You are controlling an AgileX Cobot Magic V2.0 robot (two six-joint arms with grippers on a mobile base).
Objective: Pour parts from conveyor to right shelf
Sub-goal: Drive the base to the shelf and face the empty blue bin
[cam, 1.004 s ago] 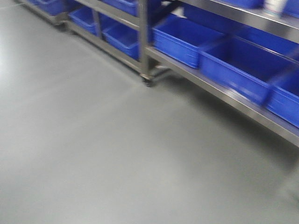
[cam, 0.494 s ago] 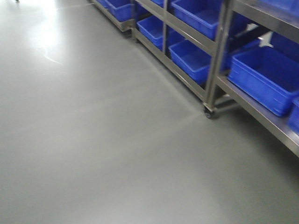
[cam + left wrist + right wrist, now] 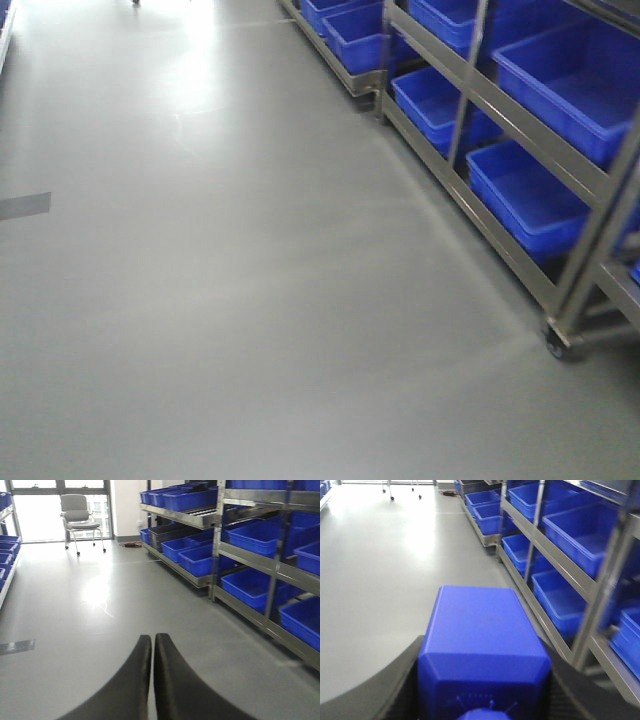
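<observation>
A bright-blue block, one of the parts (image 3: 482, 640), fills the bottom of the right wrist view, with a round stud showing at its near end. My right gripper (image 3: 484, 672) is shut on it, one dark finger on each side. My left gripper (image 3: 152, 639) is shut with nothing between its fingers, hanging over bare floor. The right shelf (image 3: 590, 250) runs along the right side, a steel rack holding deep blue bins (image 3: 545, 195); it also shows as the shelf (image 3: 250, 560) and the shelf (image 3: 600, 585) in the wrist views. The conveyor is out of the front view.
Smooth grey floor (image 3: 250, 300) stretches left of the rack. A caster wheel (image 3: 557, 345) sticks out at the rack's base. A grey office chair (image 3: 80, 517) stands far back by the window. More blue bins (image 3: 5, 550) line the left edge. A dark patch (image 3: 22, 205) marks the floor.
In the front view the rack has slid from the top and middle over to the right edge, and more open floor now shows on the left.
</observation>
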